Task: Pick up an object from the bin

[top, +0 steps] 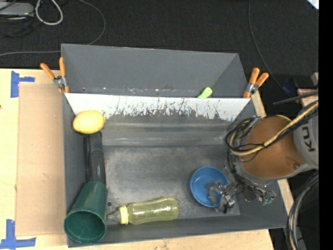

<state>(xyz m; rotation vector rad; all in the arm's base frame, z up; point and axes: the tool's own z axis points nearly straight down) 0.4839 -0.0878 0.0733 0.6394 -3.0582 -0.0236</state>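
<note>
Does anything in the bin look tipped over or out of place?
The green cup lies on its side in the near left corner, and the bottle lies flat beside it. A small green thing sits high against the back wall, apart from the rest.

"What's the floor like behind there?"

"Dark, nearly black, finely speckled. Carpet, by the look of it."

"Anything lying on it?"

"A white cable looped at the far left, and a thin black cable trailing down on the right. More dark leads are bunched by the white one."

"And the light?"

"Even and soft across the floor."
</note>
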